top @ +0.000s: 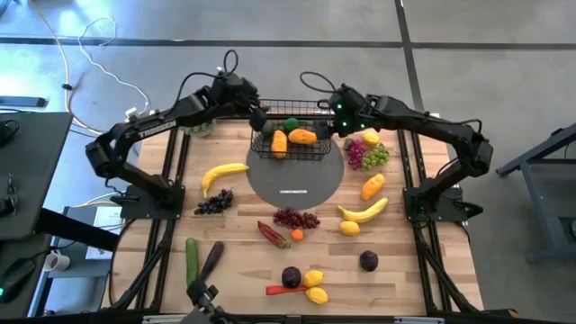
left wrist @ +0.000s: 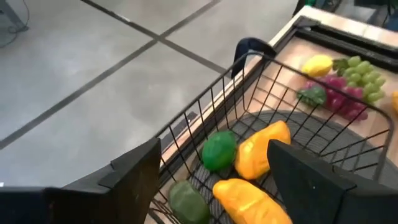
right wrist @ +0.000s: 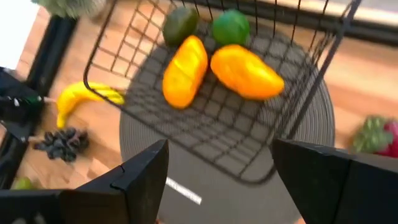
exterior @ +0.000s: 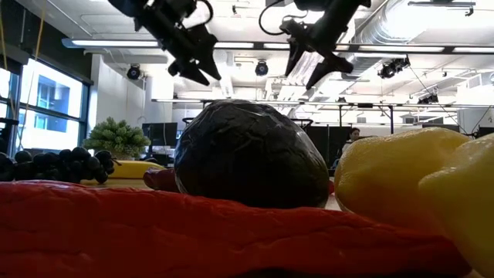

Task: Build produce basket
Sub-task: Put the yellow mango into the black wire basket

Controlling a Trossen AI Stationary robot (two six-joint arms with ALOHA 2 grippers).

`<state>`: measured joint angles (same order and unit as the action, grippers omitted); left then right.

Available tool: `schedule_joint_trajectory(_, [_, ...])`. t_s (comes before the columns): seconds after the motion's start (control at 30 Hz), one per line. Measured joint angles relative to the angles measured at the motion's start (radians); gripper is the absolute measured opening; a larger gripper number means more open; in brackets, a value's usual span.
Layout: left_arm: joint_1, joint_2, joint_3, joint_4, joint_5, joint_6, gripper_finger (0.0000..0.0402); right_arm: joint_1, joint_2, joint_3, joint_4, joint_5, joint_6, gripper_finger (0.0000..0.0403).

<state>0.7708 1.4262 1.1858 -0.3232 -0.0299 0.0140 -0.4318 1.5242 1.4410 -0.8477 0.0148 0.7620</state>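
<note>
Currently near basket (top: 290, 135) rim: left fingers (top: 258, 118) open, empty; right fingers (top: 346, 127) open, empty, nearer grapes (top: 367, 155).

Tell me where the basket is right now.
In the high view the basket sits at the table's far middle, on the far edge of the grey disc, between the two grippers, with red and green grapes to its right.

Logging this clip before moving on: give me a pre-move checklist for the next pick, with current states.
1. Basket upright on grey disc: ok.
2. Left end effector open and empty: ok.
3. Right end effector open and empty, above the basket: ok.
4. Four pieces sit inside the basket: ok.
5. Produce left on the table, such as banana and dark grapes: not ok, task unfinished.
6. Basket stable enough for more: cannot tell.
</note>
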Motion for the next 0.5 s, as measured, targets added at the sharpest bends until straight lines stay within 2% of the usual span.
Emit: schedule_joint_trajectory(0.5, [0.0,-0.041,0.0,-0.088,-0.005,0.042,0.0284,0.161,0.0,0.0,-0.388,0.149,0.215,0.0268])
